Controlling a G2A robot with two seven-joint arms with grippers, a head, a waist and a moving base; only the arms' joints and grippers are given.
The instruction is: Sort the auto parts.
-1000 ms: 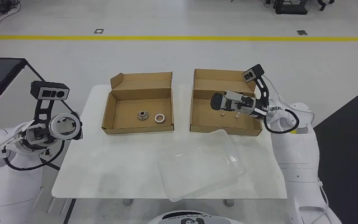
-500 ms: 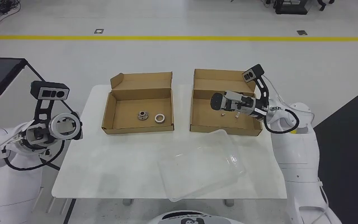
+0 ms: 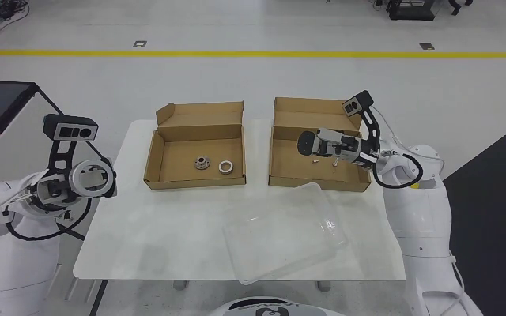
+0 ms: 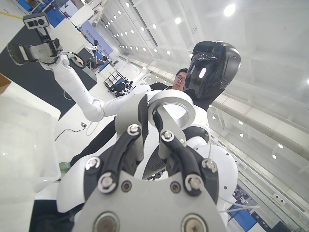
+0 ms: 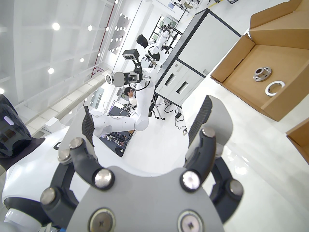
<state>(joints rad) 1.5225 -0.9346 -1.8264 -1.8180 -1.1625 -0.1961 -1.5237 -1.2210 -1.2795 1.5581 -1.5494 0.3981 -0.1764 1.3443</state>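
Here we see the left gripper [image 3: 88, 178] held off the left edge of the white counter [image 3: 142, 237], well apart from both boxes. Its fingers [image 4: 143, 119] are clamped on the wall of a large silver metal ring [image 4: 171, 108], one outside the ring and one through its hole. The ring is round, and its open face is turned up toward the top camera.

Compared with a second ago, we find nothing different: both arms and every part sit where they were.

The right gripper [image 3: 303, 143] hangs over the right brown cardboard box [image 3: 320, 180], with its fingers [image 5: 207, 112] spread wide and nothing between them. Two small pale parts [image 3: 316, 162] lie on that box's floor just beside it; we cannot tell their shape.

The left brown cardboard box [image 3: 194, 185] holds a grey flanged metal hub [image 3: 203, 163]. Just to its right lies a flat pale ring [image 3: 226, 167], near it but not touching.

A clear plastic tray [image 3: 285, 231] lies tilted on the near side of the counter, in front of the right box.
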